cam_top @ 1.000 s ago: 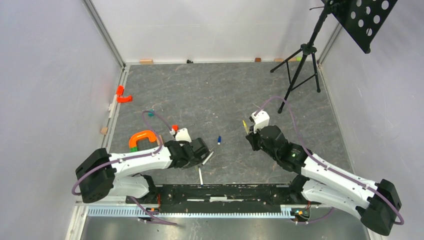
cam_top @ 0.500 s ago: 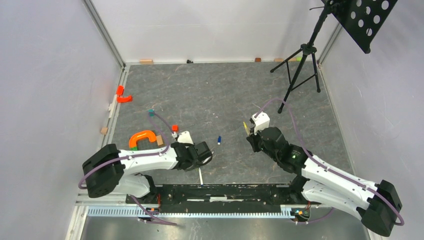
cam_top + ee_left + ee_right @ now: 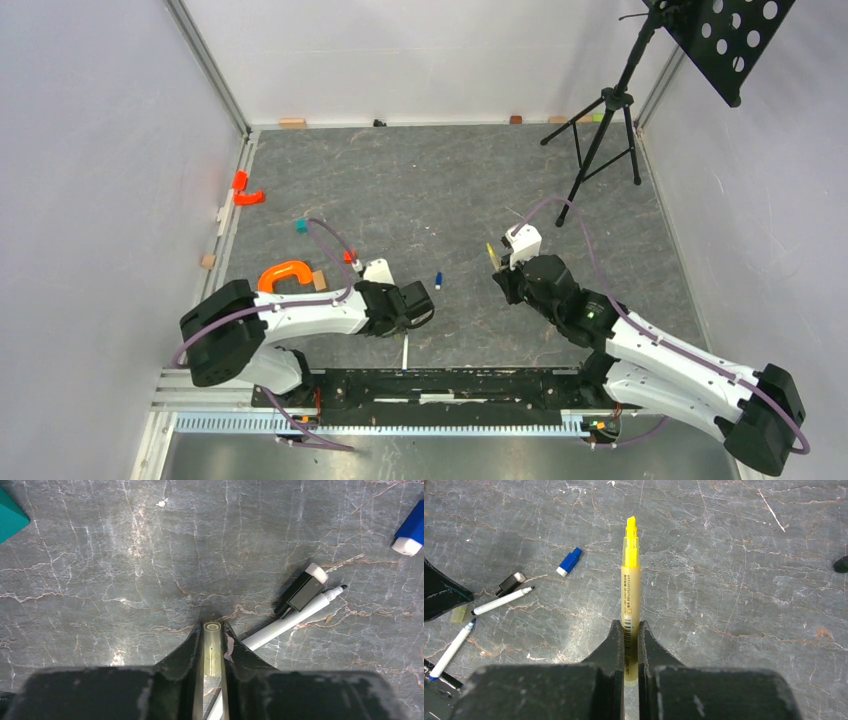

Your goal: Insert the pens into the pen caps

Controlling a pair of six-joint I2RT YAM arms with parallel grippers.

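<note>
Left tool [image 3: 212, 630]: low over the desk [image 3: 400, 180], fingers pressed onto a short translucent yellowish tube [image 3: 212, 647], whose open end projects just past the fingertips. Right tool [image 3: 630, 627]: clamped on the lower barrel of the yellow pen [image 3: 630, 580], which points forward with its bare chisel tip clear of the surface; the printed label faces the wrist camera. On the desk just ahead and to the right of the left tool lies a white pen with a black tip [image 3: 295, 620], uncapped. The black cap [image 3: 302, 591], with a pale end, lies just beside it, angled along the same line. The blue cap [image 3: 412, 530] lies farther out, apart from both, between the two tools in the overhead view. A second white pen, blue-tipped [image 3: 454, 647], lies uncapped nearer the arm bases. A teal block [image 3: 10, 520] sits at the far left of the left wrist view, and an orange arch [image 3: 285, 272] lies beside the left arm.
</note>
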